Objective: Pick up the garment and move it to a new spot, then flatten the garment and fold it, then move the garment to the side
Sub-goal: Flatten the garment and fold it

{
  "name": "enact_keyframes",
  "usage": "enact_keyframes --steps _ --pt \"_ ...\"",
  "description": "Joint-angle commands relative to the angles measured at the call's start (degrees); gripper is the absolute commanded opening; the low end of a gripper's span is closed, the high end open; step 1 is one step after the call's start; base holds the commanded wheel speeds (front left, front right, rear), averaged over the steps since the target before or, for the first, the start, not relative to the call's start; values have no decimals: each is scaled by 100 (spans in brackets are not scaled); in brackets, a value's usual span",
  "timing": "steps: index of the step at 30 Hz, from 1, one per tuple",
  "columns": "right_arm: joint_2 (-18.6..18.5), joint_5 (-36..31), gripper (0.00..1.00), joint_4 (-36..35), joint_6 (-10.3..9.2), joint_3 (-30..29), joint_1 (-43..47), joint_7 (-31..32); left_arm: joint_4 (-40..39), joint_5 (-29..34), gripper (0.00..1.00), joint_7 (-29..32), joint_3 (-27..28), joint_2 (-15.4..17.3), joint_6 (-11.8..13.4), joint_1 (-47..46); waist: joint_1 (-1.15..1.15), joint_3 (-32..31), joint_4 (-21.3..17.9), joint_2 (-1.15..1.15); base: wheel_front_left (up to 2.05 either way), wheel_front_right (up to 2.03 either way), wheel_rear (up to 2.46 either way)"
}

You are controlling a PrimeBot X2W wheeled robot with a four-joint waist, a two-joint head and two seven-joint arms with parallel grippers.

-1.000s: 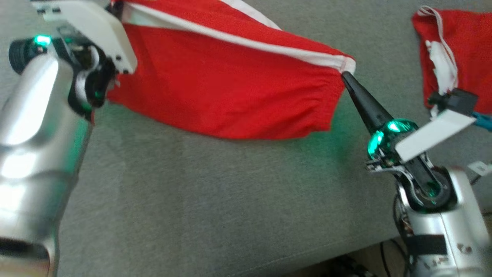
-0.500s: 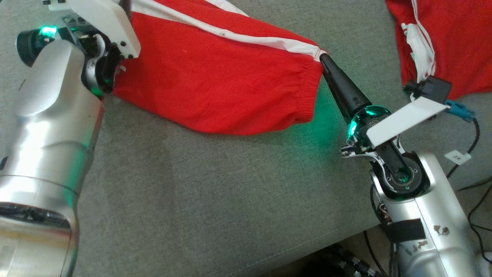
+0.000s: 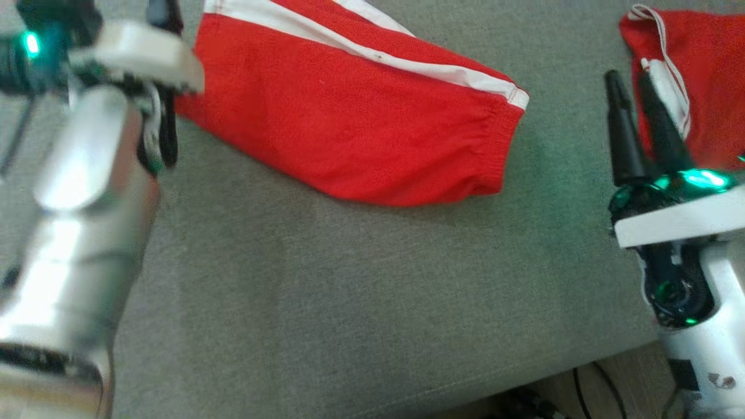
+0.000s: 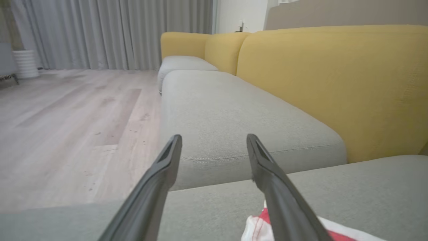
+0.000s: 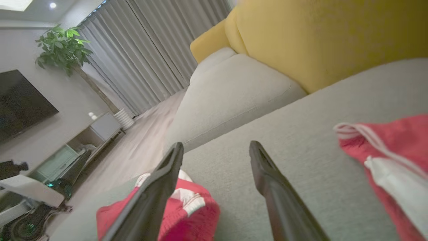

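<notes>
The garment point(image 3: 361, 116) is red with white stripes and a gathered cuff, and it lies flat on the grey sofa cushion point(image 3: 349, 302). My right gripper point(image 3: 627, 81) stands open to the right of the cuff, apart from it and holding nothing. In the right wrist view that gripper point(image 5: 216, 147) is open over the cushion, with the garment's cuff point(image 5: 187, 207) low at the left. My left gripper point(image 4: 214, 139) is open and empty too. A white and red edge of the garment point(image 4: 264, 227) lies just below its right finger. The left forearm point(image 3: 81, 192) covers the garment's left end.
A second red piece of clothing point(image 3: 704, 70) with a white drawstring lies at the far right of the cushion, just behind my right fingers. Yellow backrests point(image 4: 334, 83) rise behind the seat. The cushion's front edge point(image 3: 524, 372) drops to a wooden floor with cables.
Both grippers have opened and let go of the garment, which now lies slack on the cushion. My right gripper has drawn away to the right of the cuff. The head camera has shifted.
</notes>
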Motion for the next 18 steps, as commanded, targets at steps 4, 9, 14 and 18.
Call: enact_keyframes --steps 4,9,14,18 --pt "-199 -1208 100 -449 -3 -343 230 -381 -1163 349 100 -259 204 551 717 905 0 -303 251 0 0 0 0" --pt "-140 -1979 100 -643 -3 -677 410 -276 -2249 522 100 -257 350 867 1395 1900 0 -449 406 0 0 0 0" --pt "4 -2457 100 -870 -3 -884 679 47 -3547 562 100 77 486 1224 2157 3246 0 -595 580 0 0 0 0" --pt "111 -2711 100 -1035 -3 -1027 936 289 -4341 625 100 437 458 1505 2513 4017 0 -653 692 0 0 0 0"
